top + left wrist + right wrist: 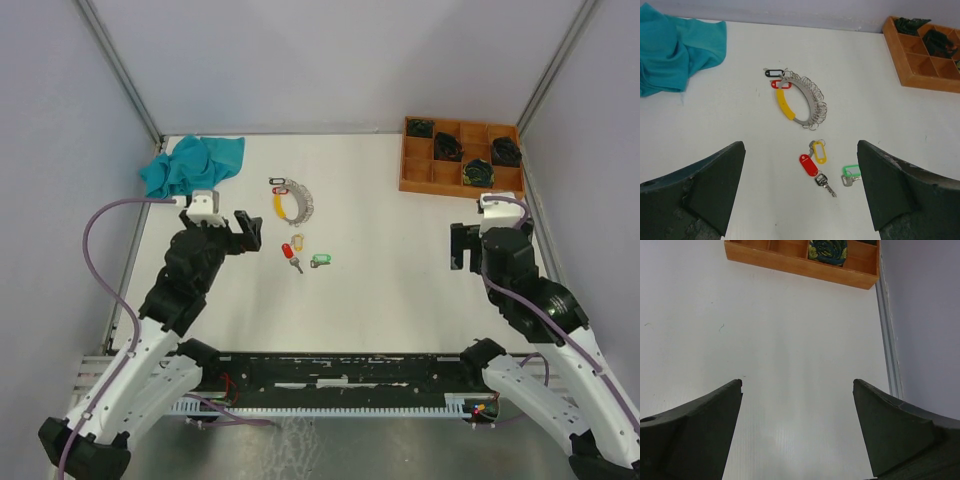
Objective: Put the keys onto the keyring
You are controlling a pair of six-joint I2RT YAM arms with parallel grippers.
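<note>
Two robot arms are reaching over a white bench [400,280], seen from above. The left pincer [250,232] is hanging released at centre-left of the frame, its jaws spread wide and grasping nothing. The right pincer [461,248] is hanging at right of centre, equally spread and empty. The keyring [303,206], a silvery ribbed ring with a long yellow tag, is lying flat just above the frame's centre, near the left pincer but apart from it. The keys [300,255] are lying loose just below the ring: the red-tagged and yellow-tagged ones are touching, and the green-tagged key [320,260] is sitting just to their right. A crumpled teal cloth [190,165] is lying at upper left. A wooden tray [450,189] holding black coils [477,172] is sitting at upper right.
</note>
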